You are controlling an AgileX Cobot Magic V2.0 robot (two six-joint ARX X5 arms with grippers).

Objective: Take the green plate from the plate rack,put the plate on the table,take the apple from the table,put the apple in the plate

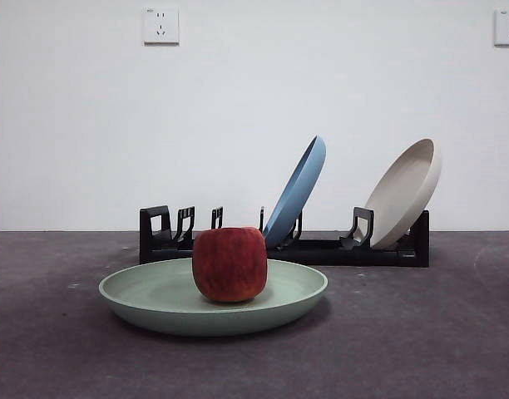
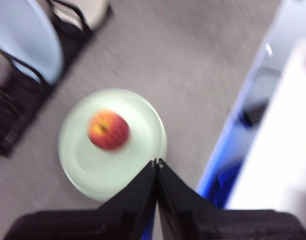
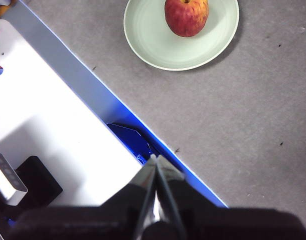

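The green plate (image 1: 155,301) lies flat on the dark grey table (image 1: 421,332) in front of the black plate rack (image 1: 321,249). The red apple (image 1: 229,263) sits in the middle of the plate. The left wrist view, blurred, shows the apple (image 2: 108,130) on the plate (image 2: 93,170) below my left gripper (image 2: 157,162), which is shut, empty and high above the plate's edge. The right wrist view shows the apple (image 3: 186,16) on the plate (image 3: 153,42); my right gripper (image 3: 155,159) is shut, empty and back over the table's edge. Neither gripper shows in the front view.
A blue plate (image 1: 298,189) and a beige plate (image 1: 404,191) lean in the rack's middle and right slots; its left slots hold nothing. A white and blue structure (image 3: 53,125) runs along the table's edge near both arms.
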